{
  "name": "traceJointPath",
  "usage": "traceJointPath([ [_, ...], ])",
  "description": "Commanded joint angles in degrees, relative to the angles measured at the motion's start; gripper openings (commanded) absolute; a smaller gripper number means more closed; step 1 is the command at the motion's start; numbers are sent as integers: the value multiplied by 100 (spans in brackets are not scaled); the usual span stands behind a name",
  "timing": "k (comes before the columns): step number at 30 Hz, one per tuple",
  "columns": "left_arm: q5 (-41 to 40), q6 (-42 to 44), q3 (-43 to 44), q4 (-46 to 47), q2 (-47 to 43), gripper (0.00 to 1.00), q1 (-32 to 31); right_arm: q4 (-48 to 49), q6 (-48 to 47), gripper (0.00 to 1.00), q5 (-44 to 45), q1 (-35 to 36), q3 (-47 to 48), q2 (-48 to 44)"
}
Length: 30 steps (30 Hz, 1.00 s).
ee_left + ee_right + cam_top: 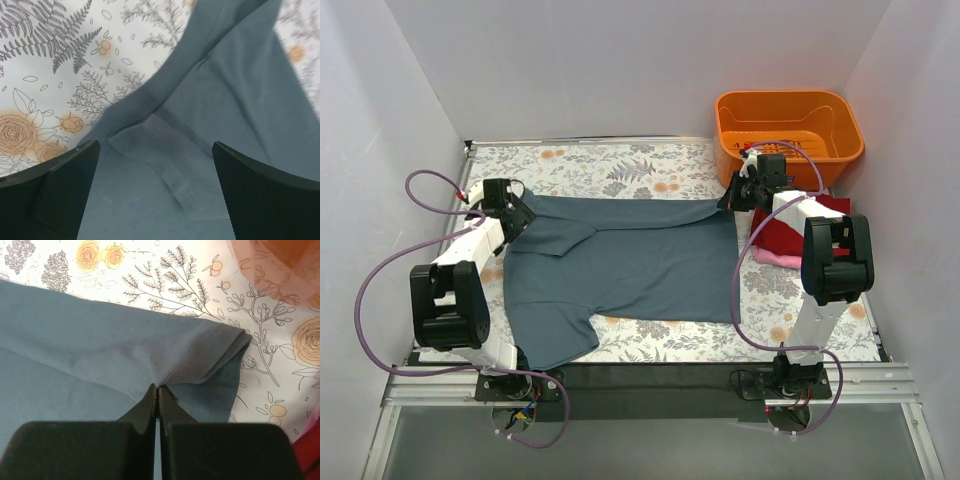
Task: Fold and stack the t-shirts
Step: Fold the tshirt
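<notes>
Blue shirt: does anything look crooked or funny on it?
Yes. The blue-grey t-shirt is uneven: one sleeve sticks out toward the near edge of the table, and its far right corner is doubled over where the right fingers pinch it.

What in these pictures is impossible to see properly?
- Top view: the right arm covers most of the dark red t-shirt and pink t-shirt, so their folds cannot be judged.
- Top view: the left claw hides the corner of the blue-grey t-shirt under it.
- Right wrist view: the orange basket is only a blurred corner, cut off by the edge.
</notes>
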Motion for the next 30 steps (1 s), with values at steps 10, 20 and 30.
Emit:
traceJointPath([
  [10,470,869,-255,1003,435,86,51,65,-120,1,-288,37,-100,-228],
  [20,787,773,-229,555,127,49,51,74,-111,1,-297,37,-100,-184],
  [30,971,694,-326,353,92,37,34,74,-94,1,-306,29,-127,-202],
])
